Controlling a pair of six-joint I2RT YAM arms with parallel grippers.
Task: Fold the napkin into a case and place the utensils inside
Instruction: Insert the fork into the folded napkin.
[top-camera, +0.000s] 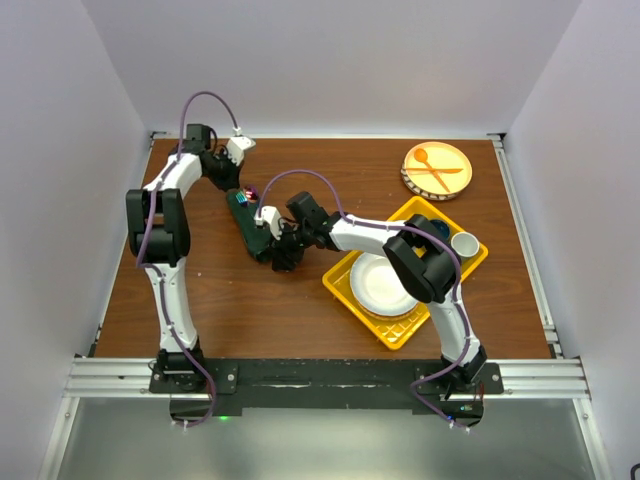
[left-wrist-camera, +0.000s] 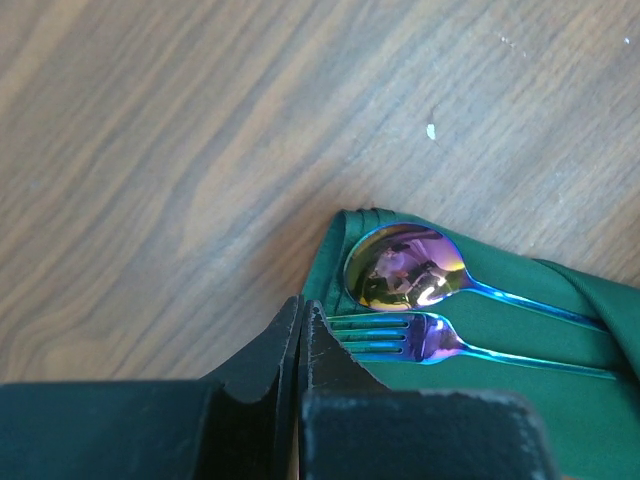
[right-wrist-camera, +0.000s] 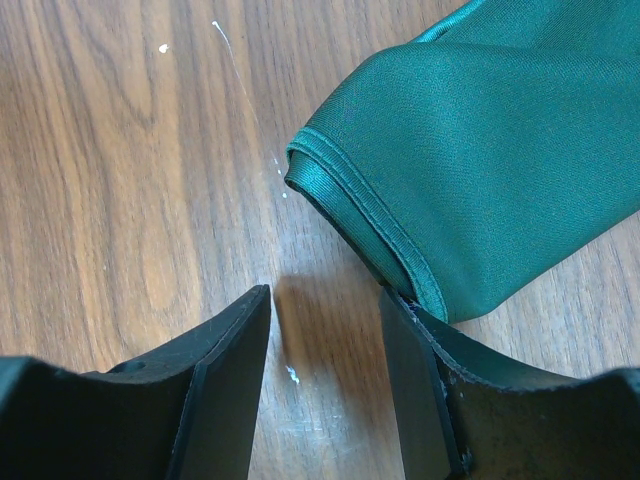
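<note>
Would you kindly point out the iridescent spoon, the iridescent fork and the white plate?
spoon (left-wrist-camera: 405, 268): left wrist view, on its bowl.
fork (left-wrist-camera: 375, 337): left wrist view, on its tines.
white plate (top-camera: 380, 284): top external view, on its bare middle.

Bright, even light, soft shadows, glare on the spoon

The left arm and right arm are white tubes linked by chunky black joints. A purple cable loops above each wrist and trails down to a black base plate. The jaws are matte black with rough-cut edges
</note>
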